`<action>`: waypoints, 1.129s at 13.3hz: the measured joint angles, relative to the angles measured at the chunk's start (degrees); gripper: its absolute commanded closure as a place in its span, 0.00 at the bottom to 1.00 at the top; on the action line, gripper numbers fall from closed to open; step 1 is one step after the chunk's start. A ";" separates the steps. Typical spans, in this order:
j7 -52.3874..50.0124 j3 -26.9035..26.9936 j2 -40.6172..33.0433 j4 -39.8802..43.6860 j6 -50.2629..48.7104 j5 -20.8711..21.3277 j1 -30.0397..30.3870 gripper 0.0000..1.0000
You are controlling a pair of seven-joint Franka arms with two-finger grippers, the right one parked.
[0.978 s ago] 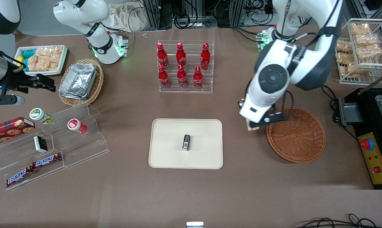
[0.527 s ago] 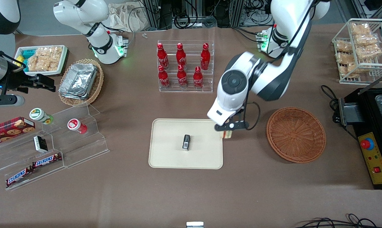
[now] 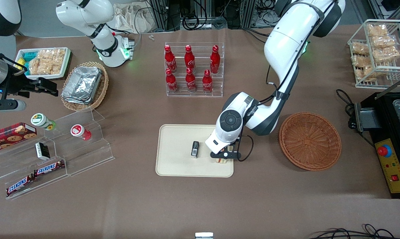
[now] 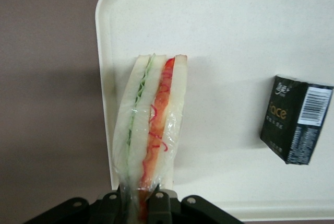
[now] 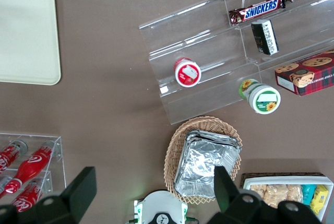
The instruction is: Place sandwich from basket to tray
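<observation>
The left arm reaches out from its base and folds down at the elbow, wrist pointing straight at the table. Its gripper [image 3: 224, 157] sits low over the tray [image 3: 173, 166], fingers [image 4: 159, 203] pinched tight on the sandwich [image 4: 151, 130], holding it on edge.

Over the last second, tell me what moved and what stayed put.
The gripper, shut on the sandwich, carried it from the rim of the brown wicker basket toward the parked arm's end of the table and down over the cream tray, where it now sits near the tray's edge, beside the small black box. The basket, tray, black box and cola bottles did not move.
</observation>
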 measured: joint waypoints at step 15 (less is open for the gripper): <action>2.91 0.53 -6.47 7.10 -30.43 -9.39 9.76 0.01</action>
